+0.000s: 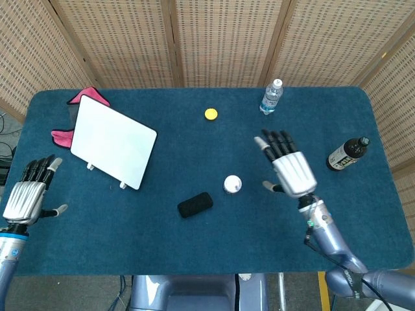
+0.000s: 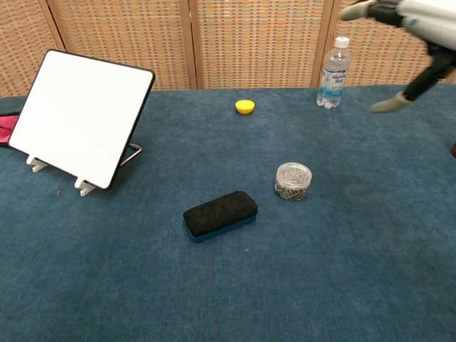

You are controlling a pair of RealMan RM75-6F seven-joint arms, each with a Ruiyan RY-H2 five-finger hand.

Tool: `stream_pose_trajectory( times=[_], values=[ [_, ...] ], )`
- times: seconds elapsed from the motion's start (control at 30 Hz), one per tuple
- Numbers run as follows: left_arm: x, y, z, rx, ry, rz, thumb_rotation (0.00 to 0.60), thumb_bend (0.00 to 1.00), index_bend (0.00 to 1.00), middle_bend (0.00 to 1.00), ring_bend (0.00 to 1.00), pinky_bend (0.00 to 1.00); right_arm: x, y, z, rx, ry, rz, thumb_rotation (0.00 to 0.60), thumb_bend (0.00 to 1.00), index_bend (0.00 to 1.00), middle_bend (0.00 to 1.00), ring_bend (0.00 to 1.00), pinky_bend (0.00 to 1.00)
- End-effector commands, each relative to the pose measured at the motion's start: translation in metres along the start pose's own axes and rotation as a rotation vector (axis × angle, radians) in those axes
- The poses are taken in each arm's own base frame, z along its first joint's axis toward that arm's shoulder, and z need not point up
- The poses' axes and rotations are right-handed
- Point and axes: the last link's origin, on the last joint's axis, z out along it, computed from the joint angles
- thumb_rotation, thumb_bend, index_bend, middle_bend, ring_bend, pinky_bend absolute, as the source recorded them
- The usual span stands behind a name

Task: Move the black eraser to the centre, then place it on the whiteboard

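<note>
The black eraser (image 1: 195, 205) (image 2: 220, 213) lies flat on the blue cloth near the table's middle, with nothing touching it. The whiteboard (image 1: 113, 142) (image 2: 80, 117) leans on its stand at the left. My right hand (image 1: 288, 167) (image 2: 405, 20) hovers well right of the eraser, fingers spread, holding nothing. My left hand (image 1: 29, 191) sits at the table's left edge, fingers apart and empty; the chest view does not show it.
A small clear jar with a white lid (image 1: 233, 184) (image 2: 293, 180) stands just right of the eraser. A yellow cap (image 1: 211, 114) and a water bottle (image 1: 272, 96) are at the back. A dark bottle (image 1: 347, 153) stands at right. Pink cloth (image 1: 85, 98) lies behind the whiteboard.
</note>
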Motion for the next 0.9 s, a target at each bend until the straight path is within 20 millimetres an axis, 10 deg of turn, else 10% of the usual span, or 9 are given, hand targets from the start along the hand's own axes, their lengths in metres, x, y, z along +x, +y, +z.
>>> stream_pose_trajectory(
  times=[0.03, 0.33, 0.9],
  values=[
    [-0.002, 0.015, 0.006, -0.067, -0.013, -0.025, 0.6, 0.03, 0.0, 0.0, 0.0, 0.0, -0.001, 0.084, -0.073, -0.124, 0.085, -0.09, 0.6, 0.0, 0.0, 0.0, 0.0, 0.04],
    [-0.018, 0.104, 0.03, -0.418, -0.126, -0.144, 0.6, 0.02, 0.0, 0.0, 0.0, 0.0, -0.004, 0.101, -0.134, -0.226, 0.151, 0.047, 0.6, 0.0, 0.0, 0.0, 0.0, 0.04],
    [-0.089, 0.241, 0.063, -0.419, -0.321, -0.349, 0.6, 0.0, 0.0, 0.0, 0.0, 0.0, 0.004, 0.104, -0.139, -0.212, 0.141, 0.093, 0.6, 0.0, 0.0, 0.0, 0.0, 0.04]
  ],
)
